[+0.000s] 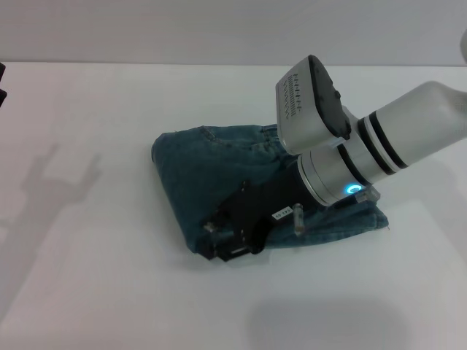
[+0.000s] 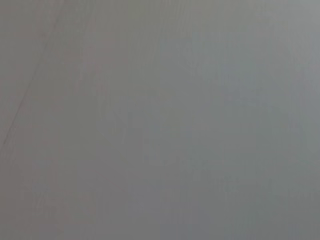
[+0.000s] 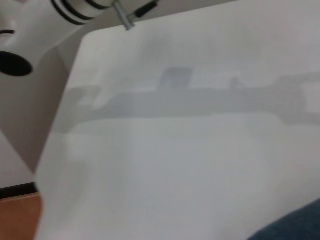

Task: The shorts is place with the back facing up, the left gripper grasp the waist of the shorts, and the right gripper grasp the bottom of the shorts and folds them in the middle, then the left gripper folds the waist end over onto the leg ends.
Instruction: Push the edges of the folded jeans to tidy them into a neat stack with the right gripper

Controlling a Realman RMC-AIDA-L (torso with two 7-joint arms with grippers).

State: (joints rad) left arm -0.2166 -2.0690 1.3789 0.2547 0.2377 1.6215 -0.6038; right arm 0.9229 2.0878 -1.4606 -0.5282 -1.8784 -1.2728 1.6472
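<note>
Not much to go on from the left wrist view, which gave only a flat grey field with nothing to make out, and the left gripper showed only in part, at the left edge of the head view. The right wrist view was nearly as bare: pale table point(image 3: 190, 165) with a soft grey shadow across it, a sliver of blue denim cut off in one corner, and a piece of white arm with black rings at the edge. So it all came down to the head view. There the shorts point(image 1: 191, 166) lay on the white table point(image 1: 87, 292) as a compact folded bundle near the middle, blue-green denim, a seam visible along the far edge. The right arm reached in from the right and crossed over the bundle, its grey casing, ringed wrist and lit ring hiding much of the right half of the cloth, so waist, pockets and hems could not be told apart. The right gripper point(image 1: 228, 240), black with a small white label, sat low at the near-left corner of the bundle, its tip right on the denim's edge and overlapping it. Whether it was clamped on the cloth or merely resting there, I could not tell. Off to the left, a faint forked shadow point(image 1: 62, 179) lay on the table.
</note>
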